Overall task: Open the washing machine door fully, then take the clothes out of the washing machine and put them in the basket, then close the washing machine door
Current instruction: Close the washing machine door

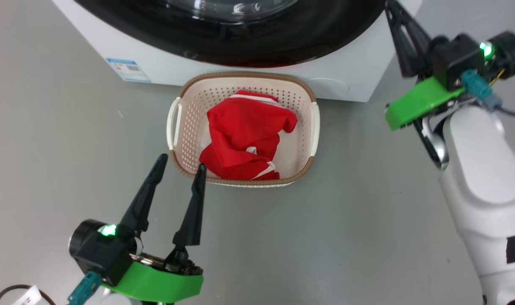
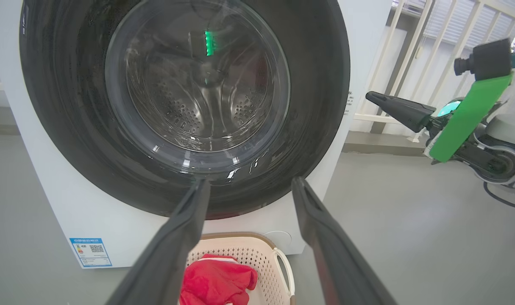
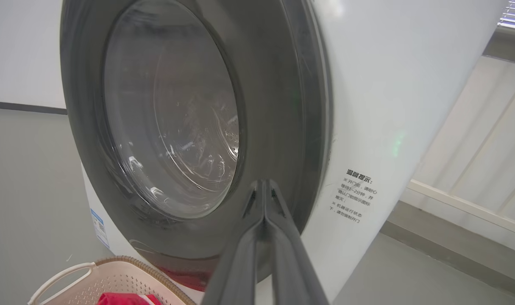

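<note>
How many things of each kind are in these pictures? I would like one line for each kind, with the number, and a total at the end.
1 washing machine
1 washing machine door
1 basket
1 heap of red clothes; I cannot tell how many pieces are in it
2 grippers: left gripper open, right gripper shut
1 blue label
Total: 7

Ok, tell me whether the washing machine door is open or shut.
Shut. The washing machine door sits flush against the washing machine front, drum visible through its glass.
</note>
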### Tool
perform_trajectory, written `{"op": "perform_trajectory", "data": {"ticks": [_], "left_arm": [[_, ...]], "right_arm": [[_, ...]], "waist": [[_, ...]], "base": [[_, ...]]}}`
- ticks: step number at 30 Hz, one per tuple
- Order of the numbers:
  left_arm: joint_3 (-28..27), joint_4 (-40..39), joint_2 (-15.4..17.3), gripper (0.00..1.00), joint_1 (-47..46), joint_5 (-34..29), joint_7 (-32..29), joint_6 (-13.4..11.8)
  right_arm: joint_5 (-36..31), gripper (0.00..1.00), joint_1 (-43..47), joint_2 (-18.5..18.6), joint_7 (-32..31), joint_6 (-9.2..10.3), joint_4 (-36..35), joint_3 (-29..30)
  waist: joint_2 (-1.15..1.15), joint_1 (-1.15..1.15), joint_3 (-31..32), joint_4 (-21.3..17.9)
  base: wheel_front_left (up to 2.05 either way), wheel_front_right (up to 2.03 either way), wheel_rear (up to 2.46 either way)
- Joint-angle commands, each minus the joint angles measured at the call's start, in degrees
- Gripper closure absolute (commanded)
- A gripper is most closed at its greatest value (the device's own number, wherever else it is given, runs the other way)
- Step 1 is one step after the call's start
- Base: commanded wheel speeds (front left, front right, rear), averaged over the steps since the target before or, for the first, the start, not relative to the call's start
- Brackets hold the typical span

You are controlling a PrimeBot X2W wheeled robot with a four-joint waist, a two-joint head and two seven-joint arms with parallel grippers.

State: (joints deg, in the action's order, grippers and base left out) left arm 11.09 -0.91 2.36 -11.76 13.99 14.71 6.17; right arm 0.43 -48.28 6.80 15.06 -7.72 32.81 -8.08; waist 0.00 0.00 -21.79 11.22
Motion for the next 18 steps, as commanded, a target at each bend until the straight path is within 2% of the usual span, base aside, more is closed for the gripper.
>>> {"op": "perform_trajectory", "data": {"ticks": [1,5,7,9,10,18], "left_arm": [[-2.4,-1.04,0.52,0.0,0.68,-0.7,0.29,-0.87],[-2.92,-0.8,0.52,0.0,1.24,-0.7,0.29,-1.66],[-3.19,-0.76,0.52,0.0,1.54,-0.28,0.29,-1.7],[-3.44,-0.8,0.52,0.0,1.82,0.2,0.29,-1.64],[-3.56,-0.79,0.52,0.0,1.98,0.28,0.29,-1.63],[-4.33,0.1,0.52,0.0,3.54,-0.63,0.29,-1.74]], "right_arm": [[0.33,0.81,2.53,-1.6,-0.06,0.23,-2.2,-0.59],[0.2,0.62,7.04,-2.46,-0.06,0.23,-3.71,-0.41],[0.1,0.46,9.29,-2.83,-0.06,0.23,-4.56,-0.48],[-0.11,0.13,11.54,-3.16,-0.06,0.23,-5.76,-0.36],[-0.05,0.0,12.58,-3.29,-0.06,0.23,-6.33,-0.12],[-0.19,0.0,20.84,-3.83,-0.06,0.23,-10.73,2.48]], "waist": [[0.0,0.0,1.59,-1.61],[0.0,0.0,2.95,-2.83],[0.0,0.0,3.66,-3.46],[0.0,0.0,4.44,-4.06],[0.0,0.0,4.82,-4.32],[0.0,0.0,8.18,-5.97]], "base": [[0.0,0.0,0.0],[0.0,0.0,0.0],[0.0,0.0,0.0],[0.0,0.0,0.0],[0.0,0.0,0.0],[0.0,0.0,0.0]]}}
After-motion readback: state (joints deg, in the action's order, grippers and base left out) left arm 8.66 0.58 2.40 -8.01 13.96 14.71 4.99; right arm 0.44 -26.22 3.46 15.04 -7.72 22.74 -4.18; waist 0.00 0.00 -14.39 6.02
